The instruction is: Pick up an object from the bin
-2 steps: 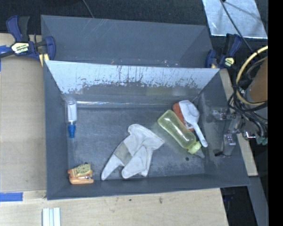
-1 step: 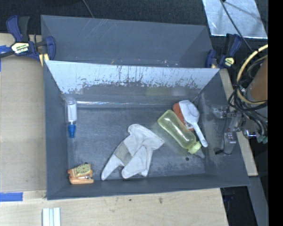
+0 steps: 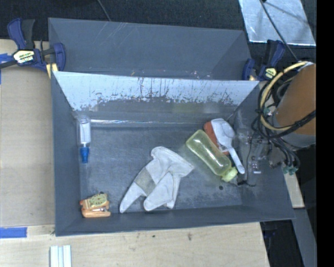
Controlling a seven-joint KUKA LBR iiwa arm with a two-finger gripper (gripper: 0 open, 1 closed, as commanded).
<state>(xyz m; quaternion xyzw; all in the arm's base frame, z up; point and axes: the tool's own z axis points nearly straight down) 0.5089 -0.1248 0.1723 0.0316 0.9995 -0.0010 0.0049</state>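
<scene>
My gripper [image 3: 250, 168] hangs low at the right side of the bin, close to the right wall. Just left of it lies a translucent yellow-green bottle [image 3: 209, 153], tilted, with its green cap end [image 3: 229, 175] nearest the gripper. A white and red plastic thing [image 3: 221, 132] rests against the bottle's upper side, and its white handle runs down towards the gripper. Nothing shows between the gripper's tips.
A crumpled white glove [image 3: 158, 178] lies in the middle of the bin floor. A clear tube with a blue end [image 3: 84, 142] sits by the left wall. A small orange packet is in the front left corner. The arm's cables bunch over the right rim.
</scene>
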